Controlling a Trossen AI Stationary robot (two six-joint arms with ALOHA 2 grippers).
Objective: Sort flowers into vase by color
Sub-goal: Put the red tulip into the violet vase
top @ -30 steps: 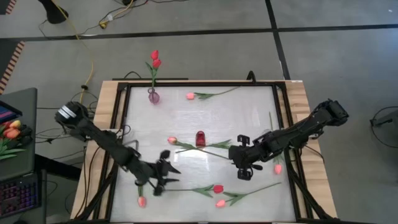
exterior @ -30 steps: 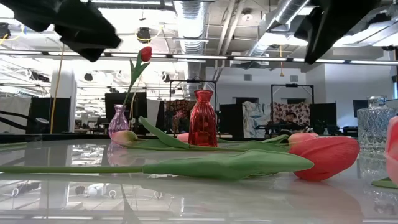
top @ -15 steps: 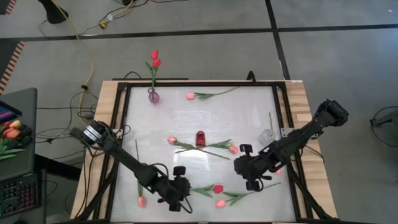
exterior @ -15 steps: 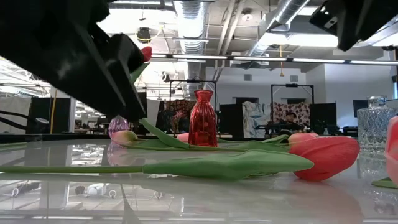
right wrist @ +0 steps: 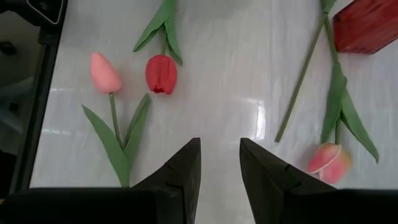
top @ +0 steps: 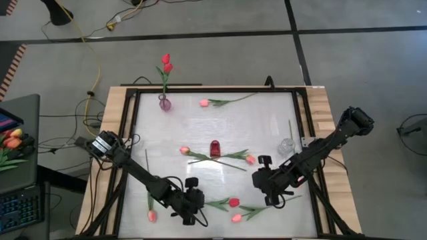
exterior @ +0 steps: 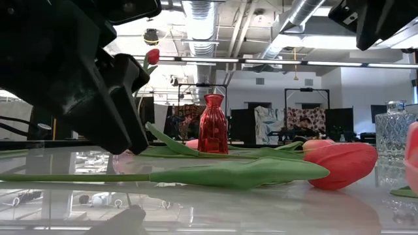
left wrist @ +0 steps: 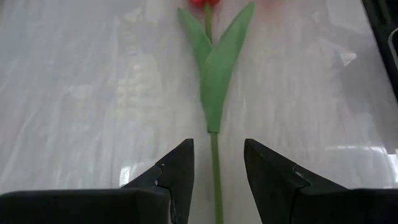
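Fingers of the left gripper (left wrist: 216, 177) stand parted on either side of the thin green stem of the red tulip (left wrist: 214, 74), closed on nothing as yet; the stem runs straight out from between them, its long axis in line with the wrist, leaves first and the red head at the far end. Seen from above, this left gripper (top: 189, 205) sits at the stem end of the red tulip (top: 233, 202), which lies well to the near side of the red vase (top: 215, 148), so the left arm looks the nearer one for this flower, and the next move seems to be a short drop and a close across the stem. The right gripper (top: 270, 185), fingers also parted and empty, hovers near the red vase on its right and nearer side, over bare tabletop, with a pink tulip (right wrist: 104, 73) and the same red tulip ahead of it. The red vase itself appears empty. The purple vase (top: 164, 102), far from the red vase toward the left back corner, holds two red tulips upright. A clear glass vase (top: 286, 145) to the right of the red vase shows nothing in it that I can make out.
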